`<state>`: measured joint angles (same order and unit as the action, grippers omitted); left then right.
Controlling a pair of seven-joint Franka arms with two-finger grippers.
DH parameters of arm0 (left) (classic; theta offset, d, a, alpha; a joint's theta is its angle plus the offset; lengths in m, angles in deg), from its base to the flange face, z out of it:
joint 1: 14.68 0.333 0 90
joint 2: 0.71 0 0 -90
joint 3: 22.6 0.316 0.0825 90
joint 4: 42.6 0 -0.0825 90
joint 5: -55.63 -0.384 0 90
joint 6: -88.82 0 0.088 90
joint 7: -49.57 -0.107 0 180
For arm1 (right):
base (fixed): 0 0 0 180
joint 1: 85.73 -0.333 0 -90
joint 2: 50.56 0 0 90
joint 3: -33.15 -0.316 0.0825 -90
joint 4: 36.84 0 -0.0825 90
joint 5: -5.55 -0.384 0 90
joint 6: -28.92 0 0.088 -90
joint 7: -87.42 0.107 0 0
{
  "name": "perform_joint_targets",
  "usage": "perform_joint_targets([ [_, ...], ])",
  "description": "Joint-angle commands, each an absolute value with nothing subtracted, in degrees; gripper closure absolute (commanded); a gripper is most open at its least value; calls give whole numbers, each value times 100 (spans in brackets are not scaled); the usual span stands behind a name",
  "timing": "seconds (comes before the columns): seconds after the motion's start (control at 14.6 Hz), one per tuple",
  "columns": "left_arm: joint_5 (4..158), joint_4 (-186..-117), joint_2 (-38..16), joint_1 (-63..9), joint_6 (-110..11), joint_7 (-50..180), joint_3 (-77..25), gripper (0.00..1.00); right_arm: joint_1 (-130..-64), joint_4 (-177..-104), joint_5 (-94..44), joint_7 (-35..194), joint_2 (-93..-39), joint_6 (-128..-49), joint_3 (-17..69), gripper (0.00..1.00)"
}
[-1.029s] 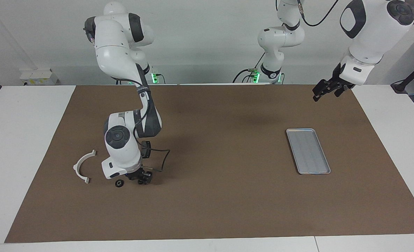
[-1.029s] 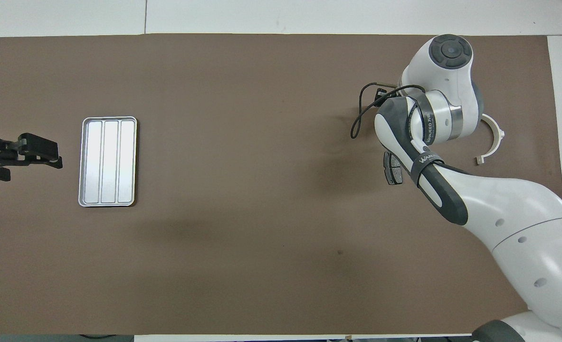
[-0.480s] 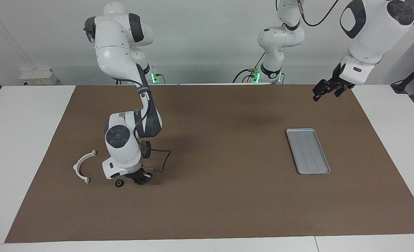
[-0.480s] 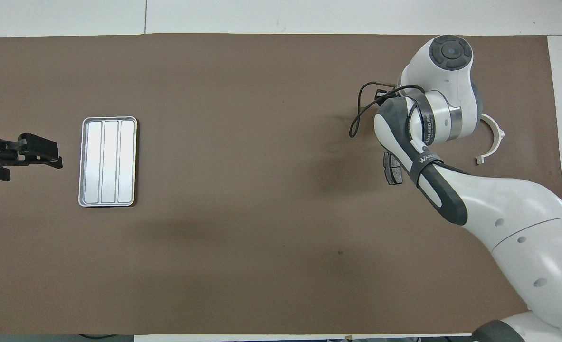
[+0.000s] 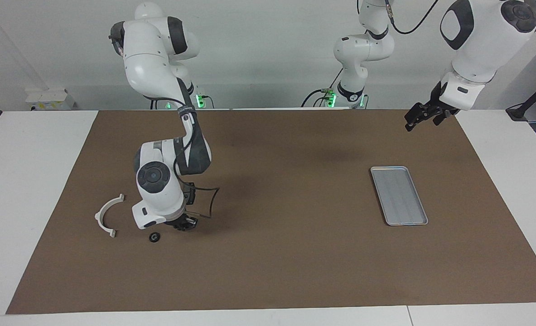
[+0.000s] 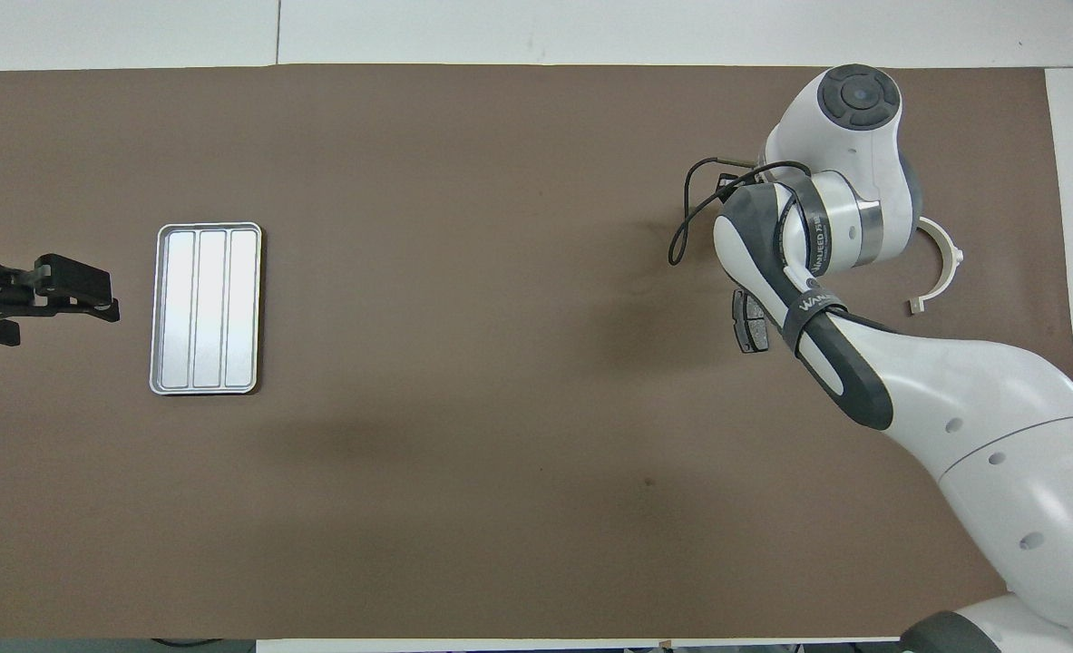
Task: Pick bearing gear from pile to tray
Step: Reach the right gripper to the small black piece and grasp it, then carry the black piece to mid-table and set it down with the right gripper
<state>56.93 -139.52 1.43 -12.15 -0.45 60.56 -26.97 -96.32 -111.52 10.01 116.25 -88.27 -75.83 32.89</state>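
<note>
The pile lies toward the right arm's end of the table: a white half-ring bracket [image 5: 108, 215], a small black ring [image 5: 154, 237] on the mat and a dark brake pad [image 6: 750, 324] partly under the arm. My right gripper [image 5: 187, 224] hangs just above the mat beside that ring, shut on something; in the overhead view the arm hides it. The silvery ribbed tray [image 5: 399, 195] lies toward the left arm's end and holds nothing. My left gripper [image 5: 419, 118] waits, open, in the air near the mat's edge by the tray; it also shows in the overhead view [image 6: 46, 304].
A brown mat [image 5: 286, 253] covers the table. The bracket [image 6: 940, 268] and the tray [image 6: 206, 309] also show in the overhead view. A black cable [image 5: 211, 199] loops from the right wrist over the mat.
My right gripper has closed at the mat and risen a little; the black ring beside it is still on the mat. The left arm has not moved.
</note>
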Motion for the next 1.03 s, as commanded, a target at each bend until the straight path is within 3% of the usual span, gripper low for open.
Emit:
perform_joint_targets([
  [0.0, 5668, -14016, 254, -1205, 23, 6046, -2699, 0, -10109, -10103, 925, 12044, -8738, -6322, 3131, 100],
  [0.27, 5668, -14016, 254, -1205, 23, 6046, -2699, 0, -11101, -9512, 449, 14791, -8747, -5923, 2972, 100],
  [0.55, 5668, -14016, 254, -1205, 23, 6046, -2699, 0, -11779, -9529, 194, 16633, -8773, -6712, 2726, 100],
  [0.96, 5668, -14016, 254, -1205, 23, 6046, -2699, 0, -12317, -9643, 624, 17268, -9668, -7934, 2752, 100],
])
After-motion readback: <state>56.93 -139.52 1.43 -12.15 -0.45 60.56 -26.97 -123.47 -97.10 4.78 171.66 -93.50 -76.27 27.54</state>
